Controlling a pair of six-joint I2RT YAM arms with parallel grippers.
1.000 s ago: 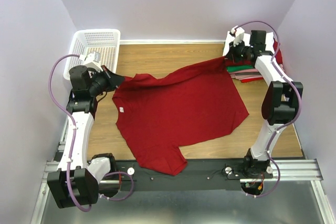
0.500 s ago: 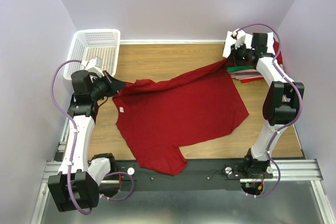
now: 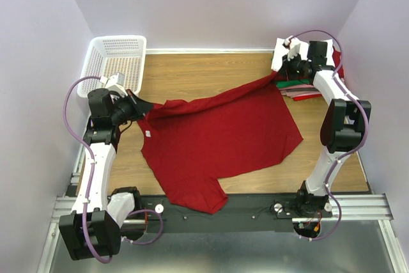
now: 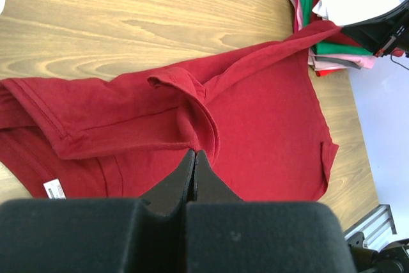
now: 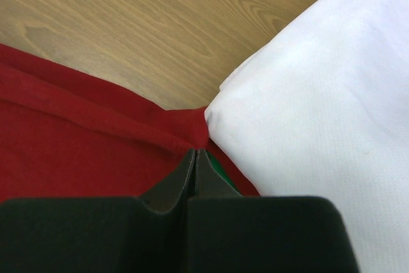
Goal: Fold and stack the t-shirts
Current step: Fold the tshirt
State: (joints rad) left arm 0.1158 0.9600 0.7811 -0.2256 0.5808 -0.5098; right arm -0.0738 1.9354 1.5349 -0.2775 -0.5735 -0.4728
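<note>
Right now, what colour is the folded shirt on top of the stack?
White: the top folded shirt on the stack. Clearest in the right wrist view.

White arm links, black joints, purple cables, black end effector fingers

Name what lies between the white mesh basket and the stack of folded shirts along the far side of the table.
Mostly bare wooden table, as the top view shows. The dark red t-shirt spreads nearer the arms; only its raised far edge nears the folded stack. The basket holds nothing visible.

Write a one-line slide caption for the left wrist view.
Shut left fingers pinch the dark red t-shirt spread over the table.
</note>
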